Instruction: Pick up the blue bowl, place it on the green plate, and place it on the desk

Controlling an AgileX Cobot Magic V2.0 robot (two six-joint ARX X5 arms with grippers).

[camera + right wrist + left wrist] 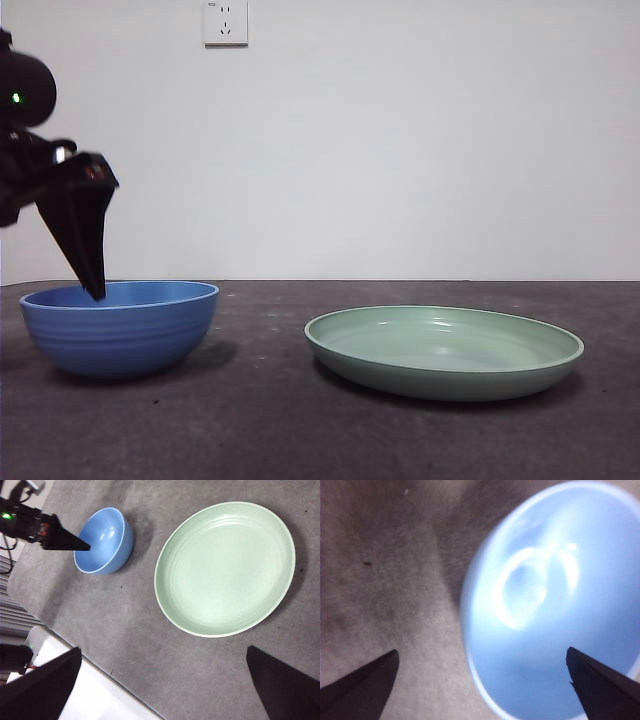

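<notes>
The left gripper (482, 680), jaws spread wide and holding nothing, straddles the near rim of the blue bowl (122, 325), which sits on the desk (300, 430) beside the empty green plate (444, 350)

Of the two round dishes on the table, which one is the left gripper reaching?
The round blue bowl: the open left gripper straddles its rim. The wide pale green plate lies apart, untouched.

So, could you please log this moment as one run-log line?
left claw: open, straddling round blue ridged bowl rim | bowl: on desk | glossy mint-green plate: empty | right claw: open, waiting
</notes>
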